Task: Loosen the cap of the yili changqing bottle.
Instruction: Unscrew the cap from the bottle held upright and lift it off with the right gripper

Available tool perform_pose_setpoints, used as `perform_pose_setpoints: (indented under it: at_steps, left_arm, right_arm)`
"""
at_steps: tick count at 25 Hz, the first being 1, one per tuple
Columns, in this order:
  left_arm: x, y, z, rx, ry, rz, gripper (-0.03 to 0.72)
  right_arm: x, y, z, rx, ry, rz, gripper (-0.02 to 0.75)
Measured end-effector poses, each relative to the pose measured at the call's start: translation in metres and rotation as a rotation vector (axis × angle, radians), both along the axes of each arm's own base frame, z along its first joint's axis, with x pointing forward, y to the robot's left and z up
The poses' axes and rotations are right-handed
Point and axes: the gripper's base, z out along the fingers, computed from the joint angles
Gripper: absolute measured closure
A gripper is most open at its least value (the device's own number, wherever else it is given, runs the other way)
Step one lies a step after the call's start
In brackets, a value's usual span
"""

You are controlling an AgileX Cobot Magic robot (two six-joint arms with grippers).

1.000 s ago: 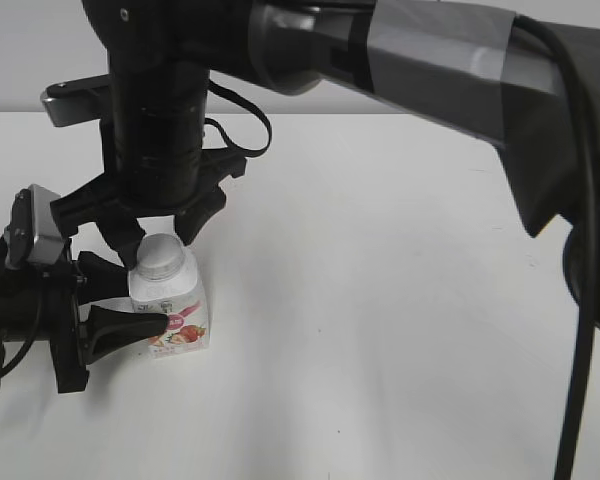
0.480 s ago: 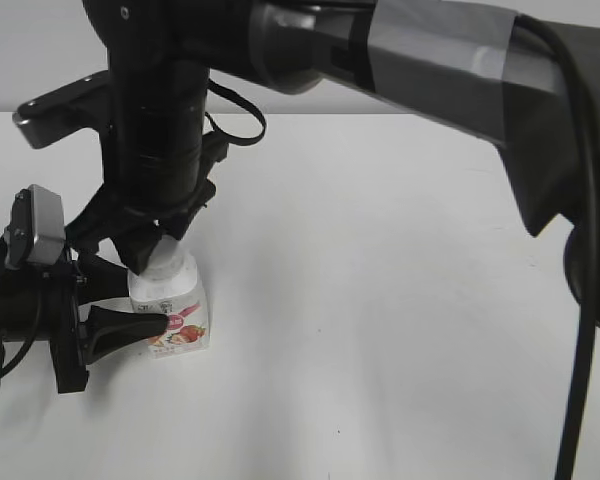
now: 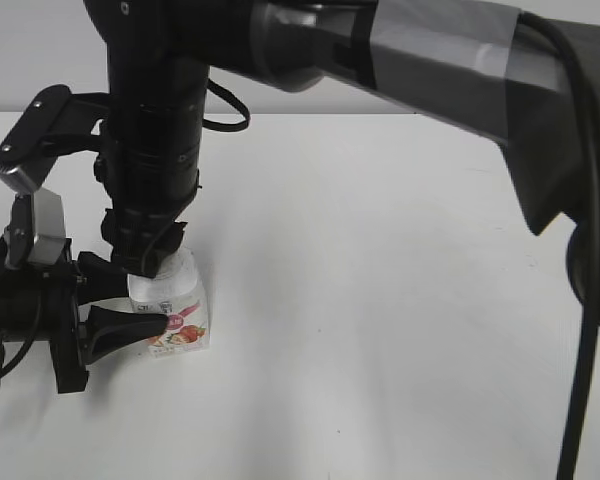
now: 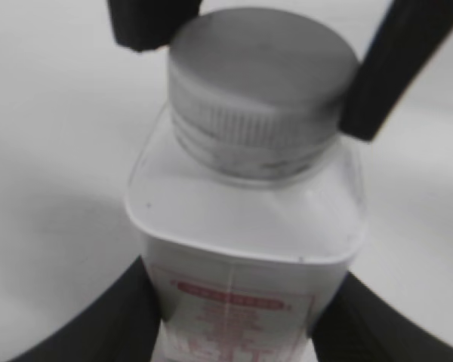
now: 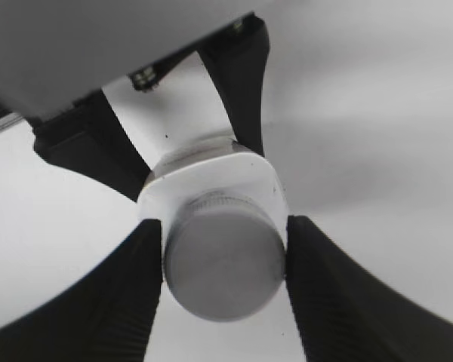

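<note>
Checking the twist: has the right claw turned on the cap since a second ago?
Yes. The right claw rotated about the cap; the bottle stayed put.

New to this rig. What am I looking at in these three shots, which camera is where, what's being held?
It is a robot with two arms, each ending in a two-fingered gripper.

The wide shot is from a camera in front, looking down at a slant onto a white table. The two close-ups come from cameras mounted on each wrist.

The only thing on the table is a small white bottle with a pink-red strawberry label. The left gripper comes in from the side and clamps the bottle's body. The right gripper comes down from above and closes on the ribbed white cap. One arm steadies the bottle, the other grips the cap.
</note>
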Motion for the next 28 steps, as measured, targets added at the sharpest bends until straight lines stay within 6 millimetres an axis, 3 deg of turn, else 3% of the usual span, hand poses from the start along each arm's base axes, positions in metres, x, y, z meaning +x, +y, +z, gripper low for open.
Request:
perform_pose_setpoints:
  at_steps: [4,6,14,18,23,28]
  left_arm:
    - [0.000,0.000,0.000,0.000,0.000,0.000,0.323]
    - [0.000,0.000,0.000,0.000,0.000,0.000,0.323]
    - [0.000,0.000,0.000,0.000,0.000,0.000,0.323]
    - [0.000,0.000,0.000,0.000,0.000,0.000,0.323]
    - [0.000,0.000,0.000,0.000,0.000,0.000,0.323]
    - [0.000,0.000,0.000,0.000,0.000,0.000,0.325]
  right_arm:
    - [-0.001,0.001,0.000,0.011,0.024,-0.036,0.176]
    - [-0.001,0.001,0.000,0.012,0.029,-0.046,0.146]
    - [-0.004,-0.002,0.019,0.053,0.062,-0.217,0.150]
    - [-0.005,-0.003,0.026,0.078,0.129,-0.445,0.151]
    - [-0.003,-0.005,0.027,0.094,0.233,-0.854,0.151]
    - [-0.001,-0.007,0.026,0.095,0.237,-0.946,0.178]
